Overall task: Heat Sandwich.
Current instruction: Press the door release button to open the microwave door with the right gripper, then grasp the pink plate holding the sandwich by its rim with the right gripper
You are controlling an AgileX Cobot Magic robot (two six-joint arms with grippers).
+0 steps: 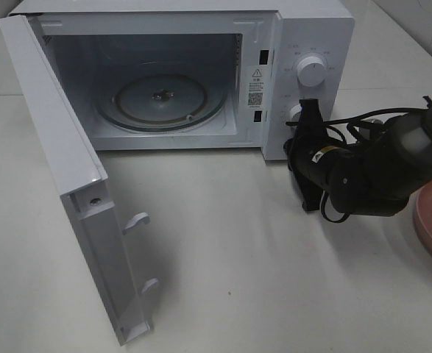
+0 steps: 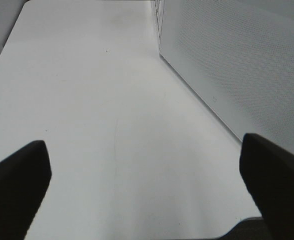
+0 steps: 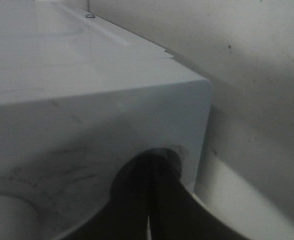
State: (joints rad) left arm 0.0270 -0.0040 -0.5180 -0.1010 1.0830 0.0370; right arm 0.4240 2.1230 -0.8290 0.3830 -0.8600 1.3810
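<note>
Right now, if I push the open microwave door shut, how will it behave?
The microwave door looks like a rigid panel on a side hinge, so it should swing, not flex. Its two latch hooks stick out and probably need a firm last push. The microwave may slide on the smooth table.

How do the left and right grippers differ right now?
The left gripper is open, jaws wide apart; the right gripper is shut. The left gripper hangs over the table; the right gripper is up against the control panel of the microwave, just below the lower knob. Both are black and hold nothing.
</note>
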